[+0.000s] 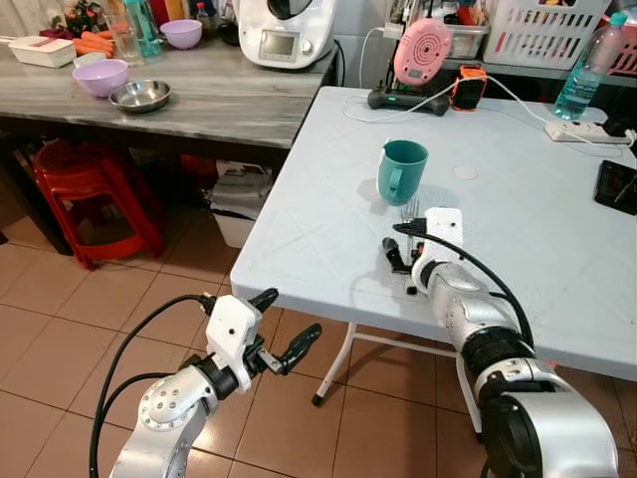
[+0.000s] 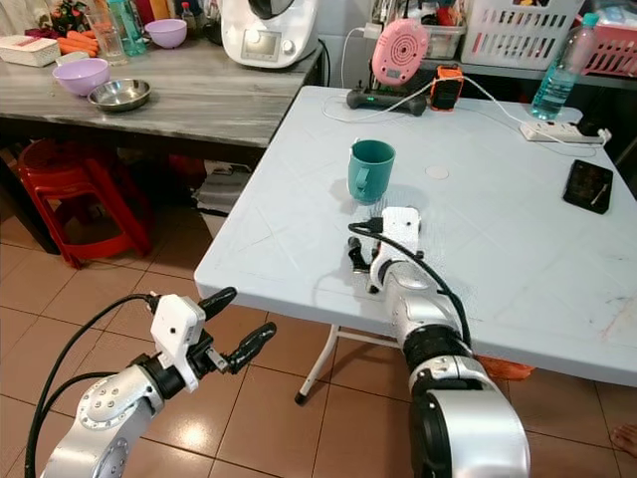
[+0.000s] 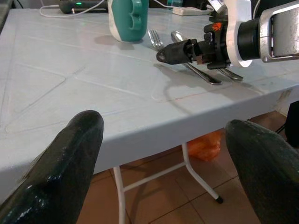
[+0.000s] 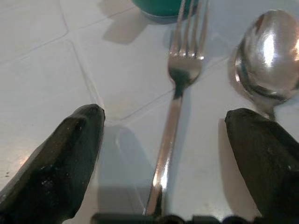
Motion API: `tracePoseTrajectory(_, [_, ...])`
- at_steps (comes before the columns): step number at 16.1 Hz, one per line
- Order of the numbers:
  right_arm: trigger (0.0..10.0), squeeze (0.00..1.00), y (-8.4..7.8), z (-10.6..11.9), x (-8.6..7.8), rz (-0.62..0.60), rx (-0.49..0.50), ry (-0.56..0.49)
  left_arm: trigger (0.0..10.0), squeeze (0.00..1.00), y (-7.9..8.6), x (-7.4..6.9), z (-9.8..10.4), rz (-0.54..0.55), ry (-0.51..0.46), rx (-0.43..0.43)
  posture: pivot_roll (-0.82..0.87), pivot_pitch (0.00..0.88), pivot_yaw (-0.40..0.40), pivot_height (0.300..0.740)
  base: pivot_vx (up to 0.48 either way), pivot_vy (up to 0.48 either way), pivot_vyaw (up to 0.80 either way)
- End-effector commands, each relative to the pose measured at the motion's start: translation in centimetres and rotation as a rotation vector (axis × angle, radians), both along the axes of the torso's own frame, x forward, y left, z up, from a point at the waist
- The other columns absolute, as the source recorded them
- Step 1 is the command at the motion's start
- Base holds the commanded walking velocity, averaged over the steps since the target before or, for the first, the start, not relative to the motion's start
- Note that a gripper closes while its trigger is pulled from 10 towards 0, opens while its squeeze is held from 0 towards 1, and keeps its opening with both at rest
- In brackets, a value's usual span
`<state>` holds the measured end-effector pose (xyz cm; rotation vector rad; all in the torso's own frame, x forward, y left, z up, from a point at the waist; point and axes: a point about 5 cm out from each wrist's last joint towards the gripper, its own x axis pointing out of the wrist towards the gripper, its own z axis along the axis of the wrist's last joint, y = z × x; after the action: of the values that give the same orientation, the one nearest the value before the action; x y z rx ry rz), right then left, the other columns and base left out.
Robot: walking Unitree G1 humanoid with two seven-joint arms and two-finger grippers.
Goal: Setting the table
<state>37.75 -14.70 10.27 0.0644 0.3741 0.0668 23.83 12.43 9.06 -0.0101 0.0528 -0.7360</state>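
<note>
The right gripper (image 4: 163, 154) is hovering just above the table (image 1: 299, 229) with fingers (image 4: 60, 158) spread wide astride the fork (image 4: 180, 79), gripping nothing, beside the spoon (image 4: 266, 56) and near the cup (image 1: 401, 170), while the left gripper (image 1: 284, 329) is hanging open.

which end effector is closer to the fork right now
Right. The right end effector hovers just above the white table with its open fingers straddling the fork. The left end effector, also open, hangs off the table's near edge, above the floor.

Fork (image 4: 174, 116) handle behind right end effector (image 4: 163, 154).
</note>
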Motion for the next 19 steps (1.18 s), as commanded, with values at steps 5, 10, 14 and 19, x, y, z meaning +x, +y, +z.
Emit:
tracePoseTrajectory(5, [0.0, 0.00, -0.4, -0.1, 0.2, 0.017, -0.028, 0.013, 10.0, 0.00, -0.5, -0.1, 0.5, -0.016, -0.016, 0.000, 0.03, 0.072, -0.004, 0.740, 0.000, 0.000, 0.00])
tracePoseTrajectory(10, [0.0, 0.00, -0.6, 0.1, 0.4, 0.019, -0.037, 0.012, 10.0, 0.00, -0.8, 0.2, 0.7, -0.017, -0.021, -0.006, 0.04, 0.064, -0.007, 0.740, 0.000, 0.000, 0.00])
tracePoseTrajectory(14, [0.0, 0.00, -0.9, 0.4, 0.5, 0.010, -0.035, 0.002, 10.0, 0.00, -0.8, 0.1, 0.6, -0.013, -0.016, -0.013, 0.05, 0.061, -0.007, 0.740, 0.000, 0.000, 0.00])
tracePoseTrajectory(19, [0.0, 0.00, -1.1, 0.6, 0.7, -0.003, -0.028, -0.002, 10.0, 0.00, -0.8, 0.2, 0.4, -0.011, -0.016, -0.008, 0.05, 0.055, -0.011, 0.740, 0.000, 0.000, 0.00])
